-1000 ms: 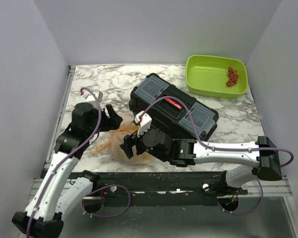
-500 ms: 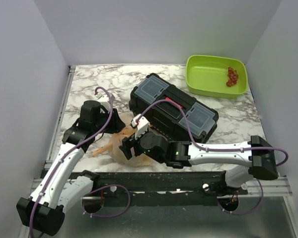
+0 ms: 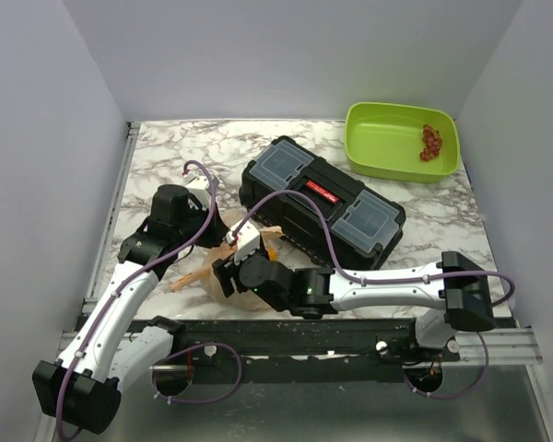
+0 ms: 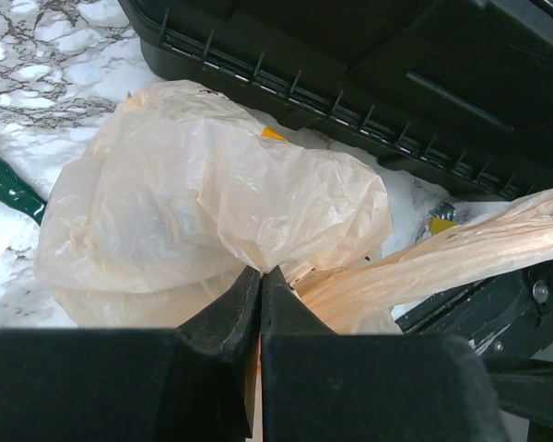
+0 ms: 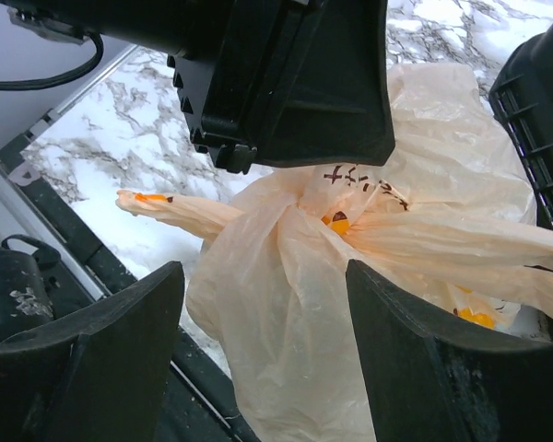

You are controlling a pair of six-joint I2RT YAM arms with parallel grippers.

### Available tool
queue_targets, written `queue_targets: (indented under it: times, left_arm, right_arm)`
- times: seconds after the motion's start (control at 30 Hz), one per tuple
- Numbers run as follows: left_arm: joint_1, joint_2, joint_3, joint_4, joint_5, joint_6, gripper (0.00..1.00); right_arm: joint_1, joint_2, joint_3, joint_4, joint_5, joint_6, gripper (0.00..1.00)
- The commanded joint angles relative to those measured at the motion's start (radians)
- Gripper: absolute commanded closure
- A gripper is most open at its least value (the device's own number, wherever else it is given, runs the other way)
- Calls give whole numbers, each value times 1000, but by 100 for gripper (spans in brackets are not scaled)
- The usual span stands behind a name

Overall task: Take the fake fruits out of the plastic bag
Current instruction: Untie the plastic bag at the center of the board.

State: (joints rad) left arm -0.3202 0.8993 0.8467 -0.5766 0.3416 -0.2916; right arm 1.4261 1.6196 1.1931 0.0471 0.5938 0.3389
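Nearest, the right gripper (image 5: 263, 304) is hovering with jaws spread wide over the gathered neck of the plastic bag (image 4: 212, 193), probably lining up to bite it. Just beyond, the left gripper (image 4: 260, 276) is pinching the bag's film, jaws closed on it, likely anchoring it for opening; the fake fruits are partly showing, presumably inside. The bag is lying just beside the black toolbox (image 3: 323, 198) behind.

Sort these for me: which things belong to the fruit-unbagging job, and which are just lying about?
Job: plastic bag, pinched by the shut left gripper; open right gripper straddling it. Bits of fake fruit show.
Lying about: black toolbox, green tub, red grapes in the tub.
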Motion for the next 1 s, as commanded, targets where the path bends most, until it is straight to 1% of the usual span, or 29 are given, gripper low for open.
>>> queue_targets:
  times: [0.0, 0.07, 0.2, 0.37, 0.47, 0.5, 0.6, 0.63, 0.7, 0.77, 0.83, 0.9, 0.97]
  left_arm:
    - [16, -13, -14, 17, 30, 34, 100]
    - [24, -23, -19, 20, 40, 34, 100]
    - [43, -49, -35, 35, 52, 28, 100]
    - [63, -64, -43, 52, 82, 20, 100]
    - [84, -69, -43, 60, 108, 16, 100]
    - [91, -71, -46, 63, 112, 14, 100]
    - [103, -79, -52, 71, 109, 10, 100]
    - [106, -83, -53, 72, 99, 8, 100]
    - [110, -89, -55, 66, 69, 0, 100]
    - [120, -95, -52, 58, 33, -11, 100]
    - [138, -104, -52, 60, 20, -20, 100]
    - [157, -111, -56, 65, 19, -30, 100]
    - [172, -112, -57, 66, 23, -33, 100]
  right_arm:
    - [28, 60, 43, -6, 132, 4, 26]
    - [28, 92, 62, -9, 161, 3, 28]
    - [34, 134, 76, 5, 196, -16, 39]
    - [34, 156, 72, 23, 193, -20, 43]
    - [34, 168, 76, 5, 193, 1, 50]
    - [33, 168, 70, 7, 188, 7, 54]
    - [33, 160, 54, 15, 179, 10, 73]
    - [34, 155, 53, 14, 178, 11, 77]
    - [34, 139, 35, 19, 174, 17, 82]
    - [34, 111, -6, 61, 154, -5, 83]
    - [34, 79, -49, 103, 117, -39, 86]
    - [33, 50, -79, 111, 94, -55, 98]
    - [34, 22, -117, 125, 86, -59, 99]
